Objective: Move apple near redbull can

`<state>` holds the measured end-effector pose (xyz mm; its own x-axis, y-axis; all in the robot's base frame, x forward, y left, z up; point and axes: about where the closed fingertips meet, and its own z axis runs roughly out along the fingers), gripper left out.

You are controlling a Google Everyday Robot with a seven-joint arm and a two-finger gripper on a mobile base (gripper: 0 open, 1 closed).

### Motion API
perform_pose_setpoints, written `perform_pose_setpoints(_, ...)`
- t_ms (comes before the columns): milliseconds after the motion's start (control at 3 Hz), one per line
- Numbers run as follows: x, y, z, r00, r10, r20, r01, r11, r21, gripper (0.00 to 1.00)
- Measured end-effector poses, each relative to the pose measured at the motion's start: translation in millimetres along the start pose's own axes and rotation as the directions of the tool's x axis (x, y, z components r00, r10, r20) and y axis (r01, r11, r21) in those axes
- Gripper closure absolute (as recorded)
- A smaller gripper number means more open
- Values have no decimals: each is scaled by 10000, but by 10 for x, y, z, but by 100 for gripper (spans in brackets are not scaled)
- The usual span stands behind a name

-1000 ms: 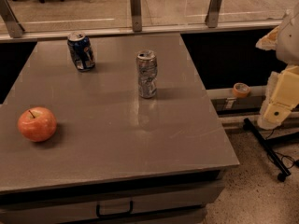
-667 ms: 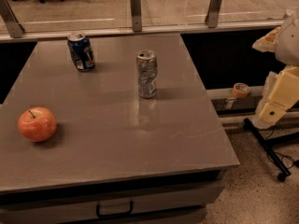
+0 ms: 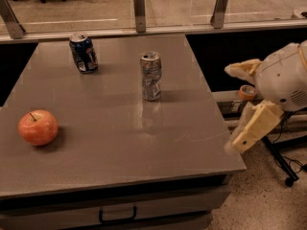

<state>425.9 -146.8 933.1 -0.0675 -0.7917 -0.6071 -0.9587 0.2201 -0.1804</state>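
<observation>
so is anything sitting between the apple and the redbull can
Nothing visible: bare tabletop runs from the apple to the redbull can. The blue can stands farther back, off that line. The gripper hangs open beyond the table's right edge.

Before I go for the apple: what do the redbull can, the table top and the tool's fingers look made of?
Redbull can: thin metal, probably aluminium, judging by its silvery sheen and bright top rim. Table: smooth grey laminate or coated metal with a semi-matte finish; it faintly mirrors the can. Tool, off the table's right edge: its cream fingers look like matte plastic.
</observation>
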Motion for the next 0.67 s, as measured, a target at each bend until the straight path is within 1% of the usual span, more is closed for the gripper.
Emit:
perform_pose_setpoints(333,-320,339,370,9839,203,1777,-33,9954,-953,0)
perform_pose_setpoints(667,-730,643,657,9377,839,3372,-241,9838,-1779,0)
